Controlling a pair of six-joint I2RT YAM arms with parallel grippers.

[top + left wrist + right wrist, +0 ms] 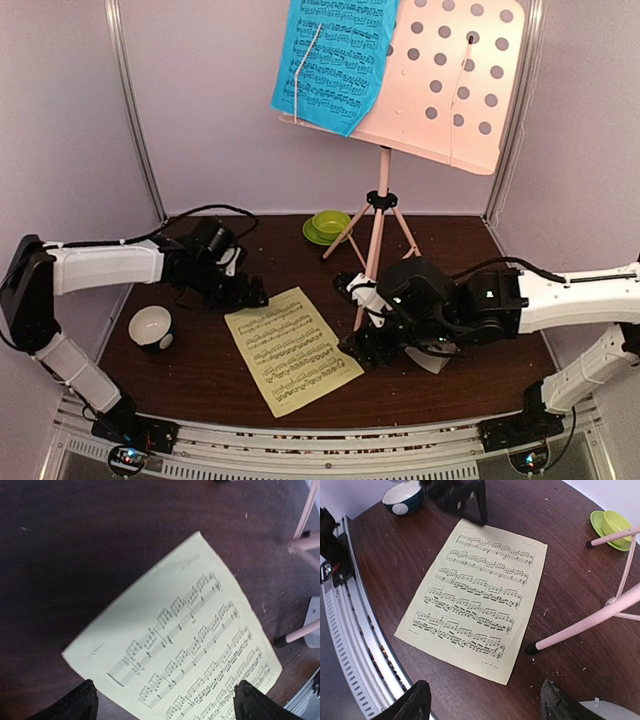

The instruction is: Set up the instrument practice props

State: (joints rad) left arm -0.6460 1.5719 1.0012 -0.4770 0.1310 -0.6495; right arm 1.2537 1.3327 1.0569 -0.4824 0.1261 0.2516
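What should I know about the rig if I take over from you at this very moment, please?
Left gripper: fingers open, empty, over the far end of the pale-yellow page.
Right gripper: fingers open, empty, raised by that page's right edge.
Pink music stand: upright at the back of the table, blue page on its desk.
Pale-yellow page: flat on the table.
Done: stand up, blue page placed.
Left: pale-yellow page onto the desk; a white object half hidden under the right arm may be the metronome.
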